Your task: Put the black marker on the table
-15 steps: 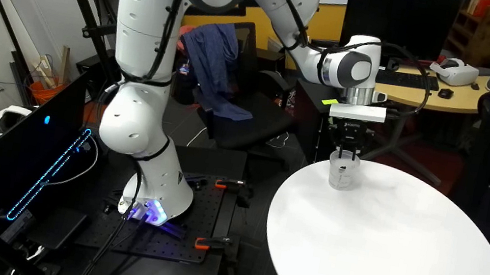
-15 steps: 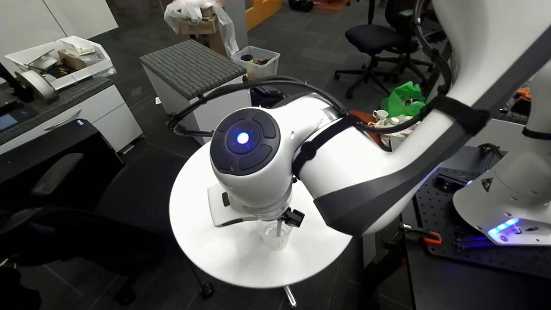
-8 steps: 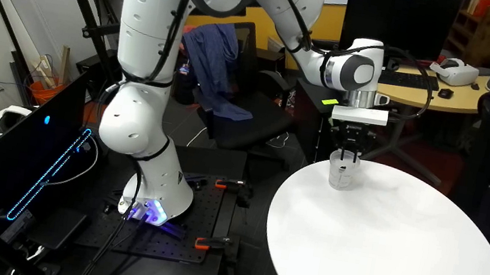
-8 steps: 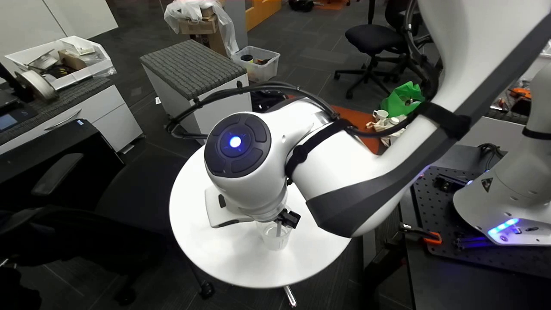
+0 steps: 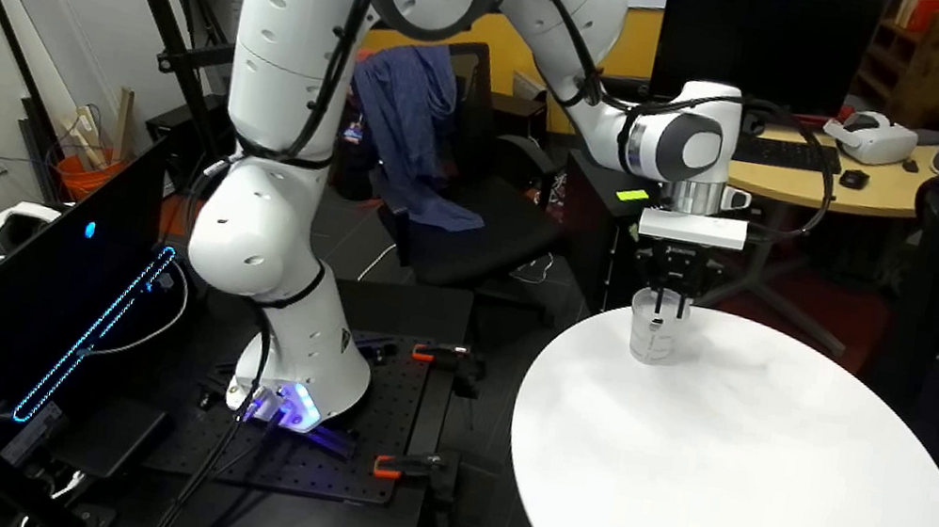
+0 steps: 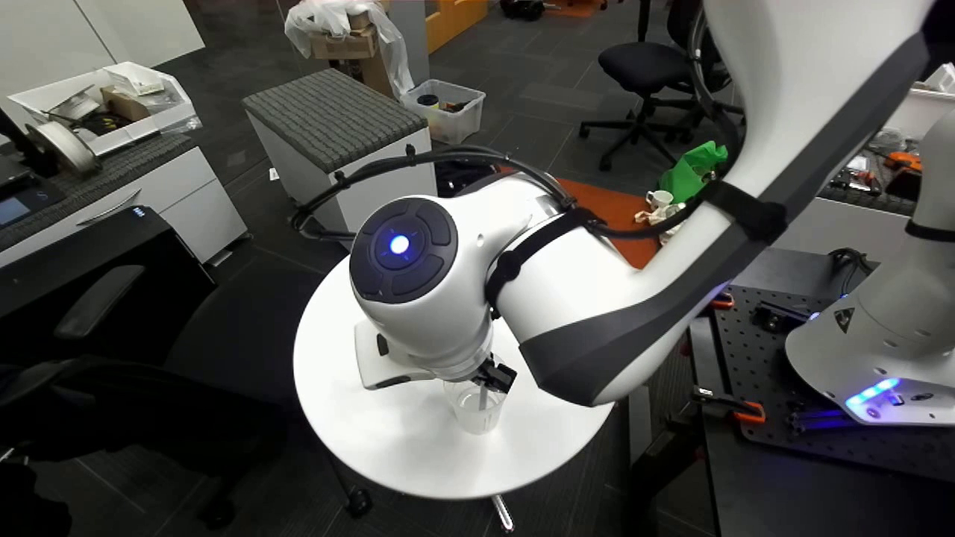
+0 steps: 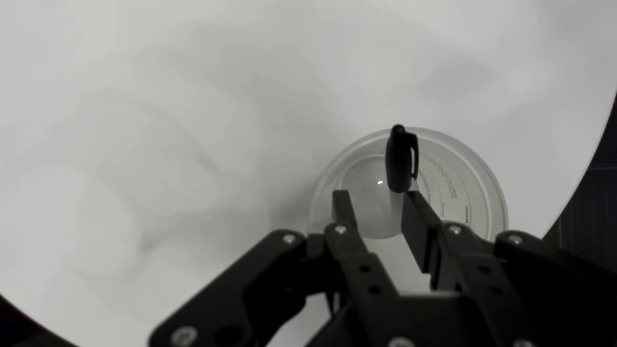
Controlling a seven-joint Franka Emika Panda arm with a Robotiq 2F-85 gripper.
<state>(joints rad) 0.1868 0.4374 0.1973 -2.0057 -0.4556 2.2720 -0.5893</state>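
- Jaws: 1 pair, pointing down, released; in the wrist view the 2 fingers (image 7: 418, 221) stand parted, gap between them
- Black marker (image 7: 398, 159): 1, tilted in the cup (image 7: 475, 193), clipped cap uppermost, pale barrel running down inside; sits close by one fingertip, contact cannot be told
- Cup: 1, clear, upright on the bench (image 5: 745, 500), print on its wall; in an exterior view the tips of the jaws overlap its upper part, inside or in front cannot be told
- Bench: 1, round, white, smooth; the cup stands near its edge; faint grey patches beside the cup in the wrist view, smear or shadow unclear
- Arm (image 5: 281, 79): 1, white with grey trim, extended over the bench, in both exterior views
- Clamps (image 5: 393, 466): 2 orange-tipped in an exterior view, at the edge of 1 perforated plate (image 5: 311, 471) under the arm
- Blue garment (image 5: 406, 129): 1, draped over a black chair (image 5: 490, 253) beyond the arm
- Cabinets (image 6: 336, 119): 2, grey-topped, beyond the bench in an exterior view, 1 clear bin (image 6: 455, 123) near one of them
- Desk (image 5: 788, 185): 1, tan, well beyond the bench; on it 1 monitor (image 5: 769, 42), 1 keyboard (image 5: 779, 153), 1 mouse (image 5: 854, 179), 1 white headset (image 5: 881, 142)
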